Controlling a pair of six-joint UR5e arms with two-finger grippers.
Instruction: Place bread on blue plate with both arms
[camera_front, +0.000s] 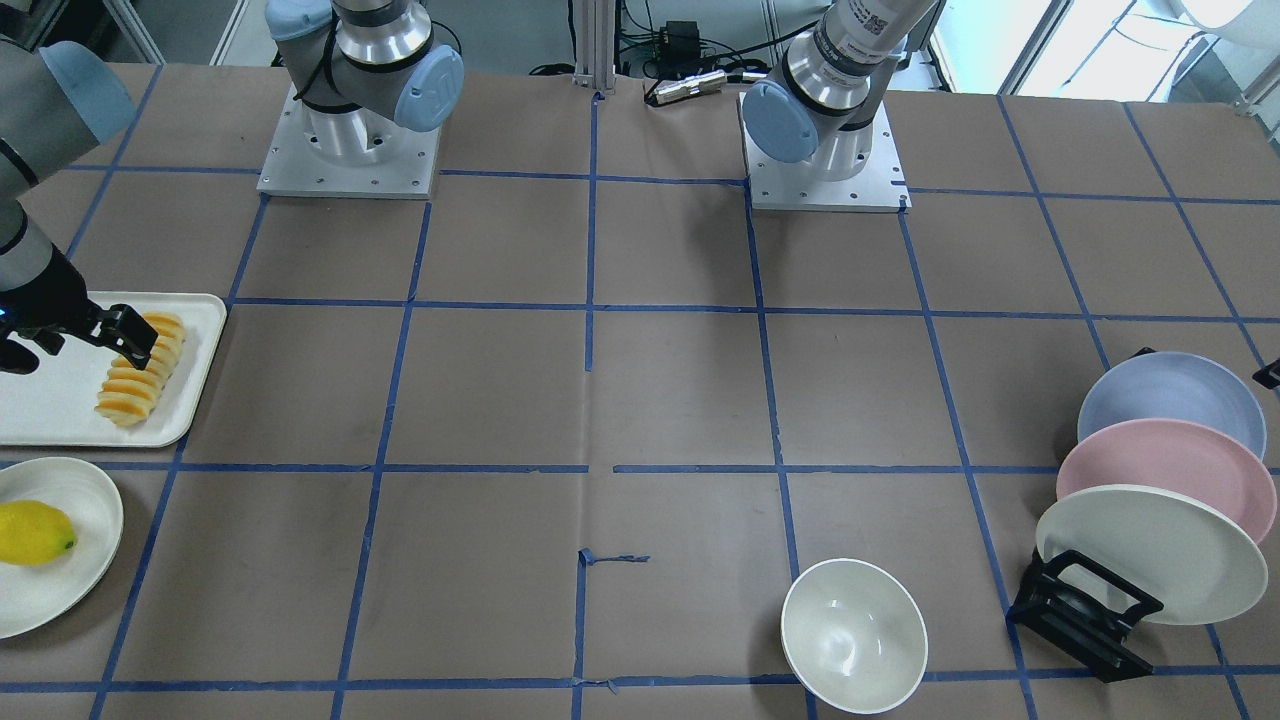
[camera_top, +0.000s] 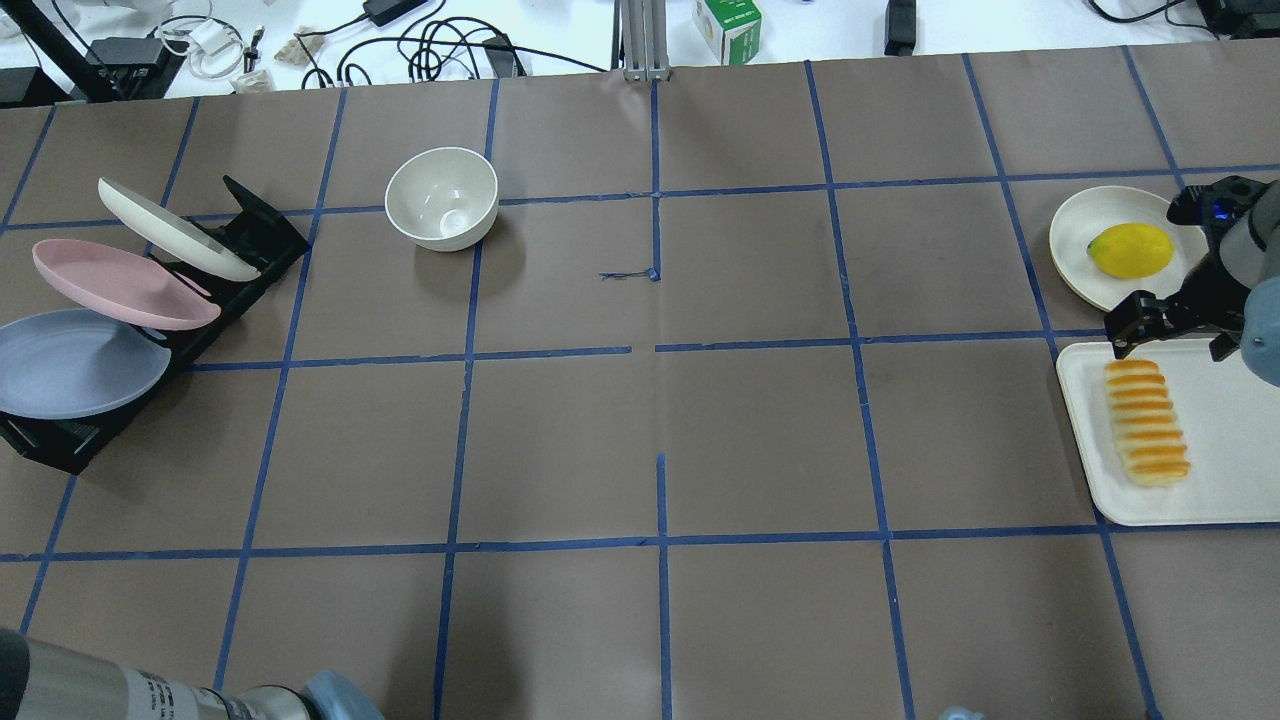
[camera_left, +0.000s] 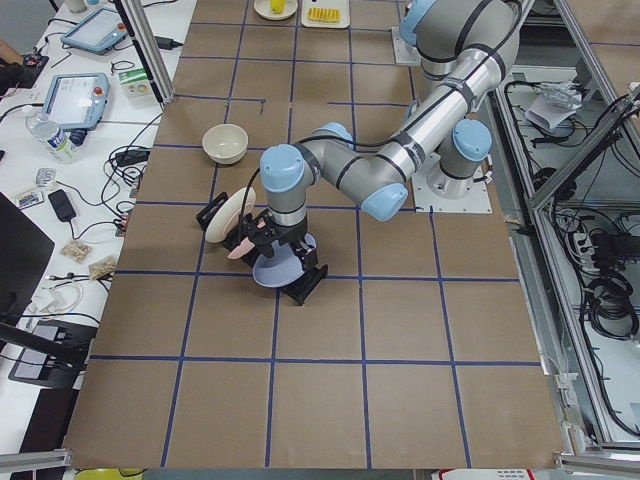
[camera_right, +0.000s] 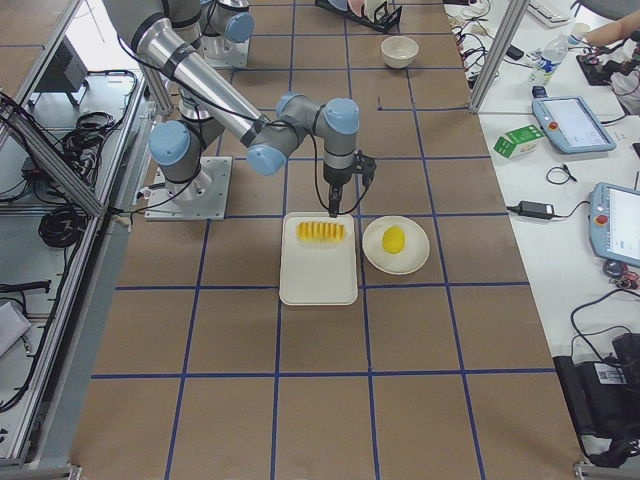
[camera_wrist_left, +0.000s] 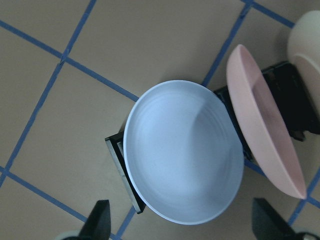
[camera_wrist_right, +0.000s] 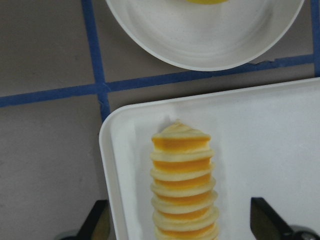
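Bread (camera_top: 1147, 422) lies on white tray (camera_top: 1230, 500). Right pincer (camera_top: 1172, 335) hangs over one end of it, wide open and empty. Left pincer (camera_wrist_left: 182, 222) is open and empty above blue plate (camera_wrist_left: 182, 150), which is tilted in black rack (camera_top: 255, 235). Loaf looks light, soft and squashable; grip gently mid-length, across narrow sides.

Note that your left arm (camera_front: 850, 50) and right arm (camera_front: 385, 40) match: silver-grey tubes, light-blue joint caps (camera_front: 430, 88), each on a square silver base plate (camera_front: 290, 180) dotted with small screws (camera_front: 372, 184). The left arm's tube bears a label (camera_front: 868, 22) with black code squares. A black cable (camera_front: 322, 70) loops the right arm's lowest joint, and the right gripper (camera_top: 1168, 338) is black, with a blue light (camera_top: 1215, 210).
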